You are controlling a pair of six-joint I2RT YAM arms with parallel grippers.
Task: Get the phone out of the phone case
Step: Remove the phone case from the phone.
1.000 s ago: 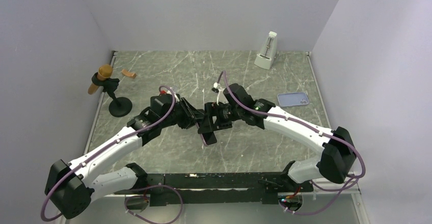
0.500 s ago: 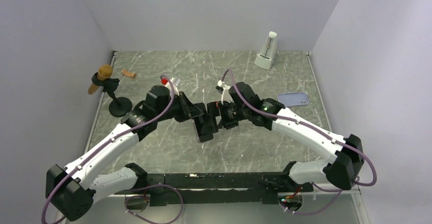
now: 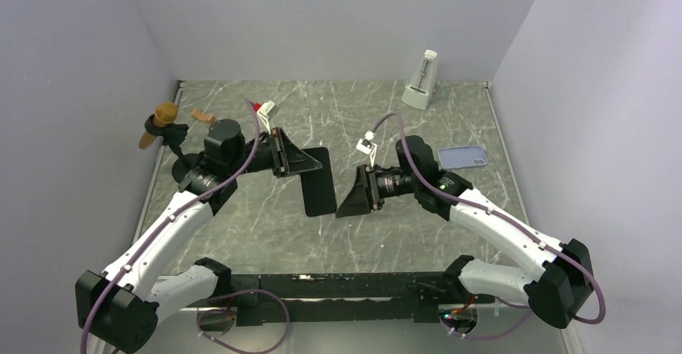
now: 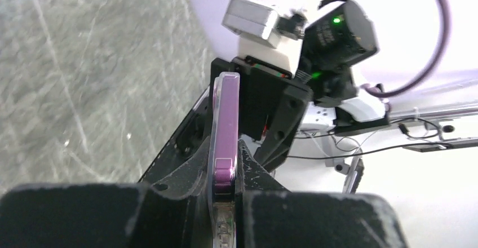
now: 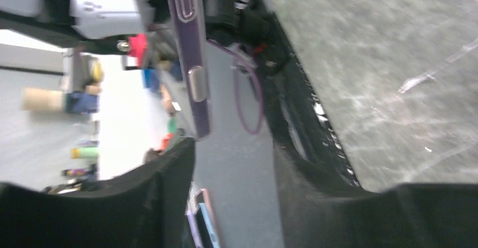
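Toward the middle of the worktop point(image 3: 241, 233), the left claw point(image 3: 304, 161) is clenched on one end of the purple-edged phone point(image 3: 320, 183), whose dark face shows from above. Just right of it, the right claw point(image 3: 351, 199) is released, jaws spread, near the phone but not touching it. Close to the right edge, well apart from both claws, the pale lavender phone case point(image 3: 463, 157) lies flat without the phone, its camera cutout at its right end.

phone point(image 3: 320, 183) blocks right end effector point(image 3: 347, 195) | narrow gap between
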